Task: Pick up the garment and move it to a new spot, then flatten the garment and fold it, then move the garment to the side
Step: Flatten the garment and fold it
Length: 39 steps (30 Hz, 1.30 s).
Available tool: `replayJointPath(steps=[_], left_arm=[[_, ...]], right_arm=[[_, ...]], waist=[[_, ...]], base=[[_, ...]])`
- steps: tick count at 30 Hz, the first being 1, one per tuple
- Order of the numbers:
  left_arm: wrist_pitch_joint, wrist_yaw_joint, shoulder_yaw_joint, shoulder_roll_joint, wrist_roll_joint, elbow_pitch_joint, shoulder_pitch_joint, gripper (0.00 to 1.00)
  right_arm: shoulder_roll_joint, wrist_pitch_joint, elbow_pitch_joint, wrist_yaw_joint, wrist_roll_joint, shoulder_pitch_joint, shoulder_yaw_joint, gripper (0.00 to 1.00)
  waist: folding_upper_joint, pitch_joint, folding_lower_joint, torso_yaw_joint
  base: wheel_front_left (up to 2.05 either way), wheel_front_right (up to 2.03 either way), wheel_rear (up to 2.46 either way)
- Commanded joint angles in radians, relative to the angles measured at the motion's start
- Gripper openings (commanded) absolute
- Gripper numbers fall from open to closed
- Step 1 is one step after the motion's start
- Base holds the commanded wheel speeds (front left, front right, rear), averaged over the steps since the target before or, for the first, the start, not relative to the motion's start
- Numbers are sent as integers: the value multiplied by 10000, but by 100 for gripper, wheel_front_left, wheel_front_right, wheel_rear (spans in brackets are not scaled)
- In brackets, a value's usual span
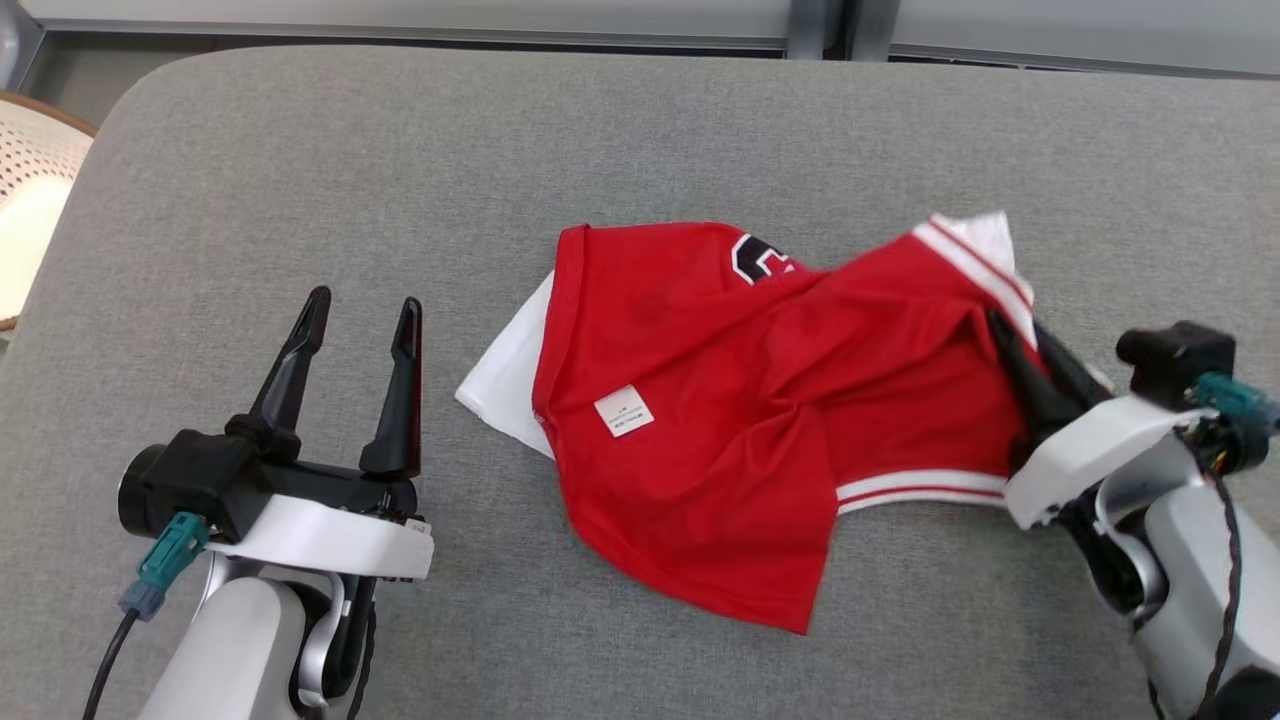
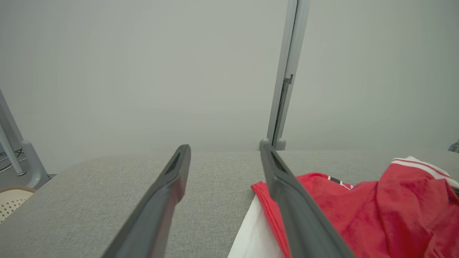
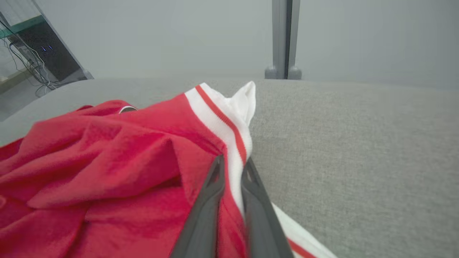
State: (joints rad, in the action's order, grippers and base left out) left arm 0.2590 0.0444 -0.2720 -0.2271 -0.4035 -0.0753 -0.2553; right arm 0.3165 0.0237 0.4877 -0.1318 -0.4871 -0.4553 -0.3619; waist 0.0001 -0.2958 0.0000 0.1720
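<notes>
A red garment (image 1: 740, 420) with white striped trim and a white inner layer lies crumpled on the grey padded table (image 1: 300, 180). It carries a small white label and a black-and-white letter patch. My right gripper (image 1: 1015, 330) is shut on the garment's red-and-white striped edge (image 3: 233, 143) at its right side, lifting that part a little. The same pinch appears in the right wrist view, right gripper (image 3: 231, 163). My left gripper (image 1: 362, 305) stands open to the left of the garment, apart from it. In the left wrist view the left gripper (image 2: 224, 148) has the garment (image 2: 358, 215) to its right.
A pale perforated chair seat (image 1: 35, 200) sits beyond the table's left edge. A grey wall with a metal post (image 2: 285, 71) runs behind the table. Bare table surface extends left, front and back of the garment.
</notes>
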Motion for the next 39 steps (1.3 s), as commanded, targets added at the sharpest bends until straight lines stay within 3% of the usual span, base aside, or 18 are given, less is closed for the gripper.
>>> replayJointPath(steps=[1, 7, 12, 19, 20, 21, 22, 32, 39], left_arm=[[39, -43, 60, 8, 88, -20, -245, 100], [57, -115, 88, 8, 135, -63, -273, 100], [57, -162, 113, 21, 141, -44, -208, 100], [62, -235, 135, 21, 107, -58, -155, 100], [62, -238, 141, 8, 115, -67, -170, 100], [63, -247, 143, 3, 124, -76, -184, 100], [63, -259, 146, -3, 134, -83, -193, 100], [67, -78, 258, 12, 181, -119, 224, 100], [68, 89, 349, -53, 162, 0, 915, 100]], right_arm=[[174, 392, -258, 21, 235, -305, 131, 0], [267, 1352, -1023, 21, 1710, -547, 574, 0], [-68, 1246, -1572, 18, 3043, 755, 387, 0], [-755, 1063, -1333, 18, 3532, 2296, 429, 0], [-868, 1017, -1233, 20, 3563, 2439, 501, 12], [-1024, 974, -1140, 18, 3508, 2570, 543, 49], [-1181, 1008, -1093, 18, 3464, 2663, 555, 100], [-1919, 1822, -2548, 17, 3174, 3140, 591, 100], [-2041, 1466, -3917, 15, 2938, 3602, 1193, 100]], waist=[[-1, 36, 0, -91], [-1, 150, 0, -373], [-1, 160, 0, -517], [-1, 95, 0, -685], [-1, 84, 0, -708], [-1, 80, 0, -727], [-1, 83, 0, -742], [-1, 515, 0, -883], [-1, 1123, 0, -1011]], base=[[0, 0, 0], [0, 0, 0], [0, 0, 0], [0, 0, 0], [0, 0, 0], [0, 0, 0], [0, 0, 0], [0, 0, 0], [0, 0, 0]])
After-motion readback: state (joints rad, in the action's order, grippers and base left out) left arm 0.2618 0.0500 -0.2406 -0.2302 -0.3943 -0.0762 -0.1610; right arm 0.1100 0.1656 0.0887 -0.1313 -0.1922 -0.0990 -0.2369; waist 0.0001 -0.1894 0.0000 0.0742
